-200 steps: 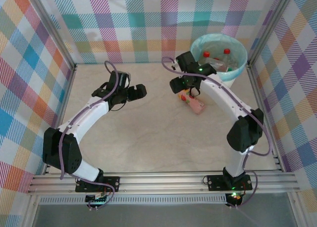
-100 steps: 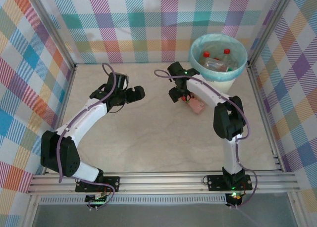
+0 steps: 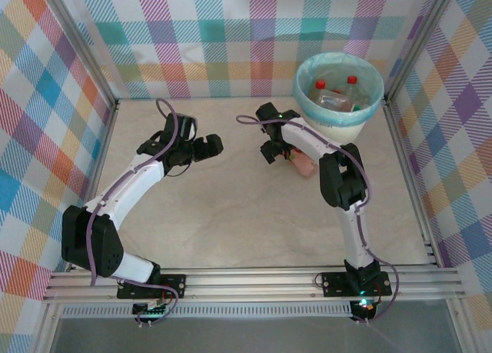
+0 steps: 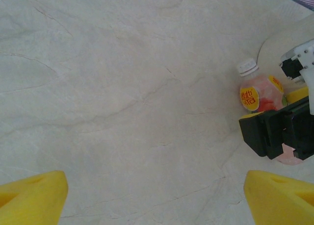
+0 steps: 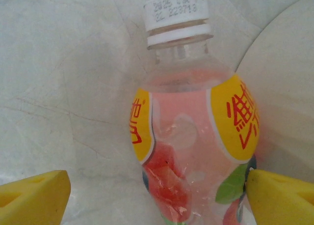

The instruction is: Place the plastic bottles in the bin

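Observation:
A pink plastic bottle (image 5: 196,151) with yellow labels and a white cap lies on the table between my right gripper's (image 5: 157,198) open yellow fingertips. The right fingertip (image 5: 282,198) is at its side; the left one stands well apart. From above, this bottle (image 3: 306,165) lies just left of the bin (image 3: 304,91), a white tub lined with a mint bag, under my right gripper (image 3: 286,153). Two red-capped bottles (image 3: 335,91) lie inside the bin. My left gripper (image 3: 207,147) hovers open to the left, empty (image 4: 157,200), with the pink bottle (image 4: 259,91) ahead of it.
The bin's white wall (image 5: 289,83) rises right beside the pink bottle. Checked walls and metal frame posts (image 3: 108,138) enclose the pale stone-look tabletop (image 3: 231,214). The right arm's elbow (image 3: 338,180) stands folded near the bottle.
My right arm has folded in and its gripper has come down over the pink bottle, jaws spreading wider. The left gripper has drifted slightly left and stayed open.

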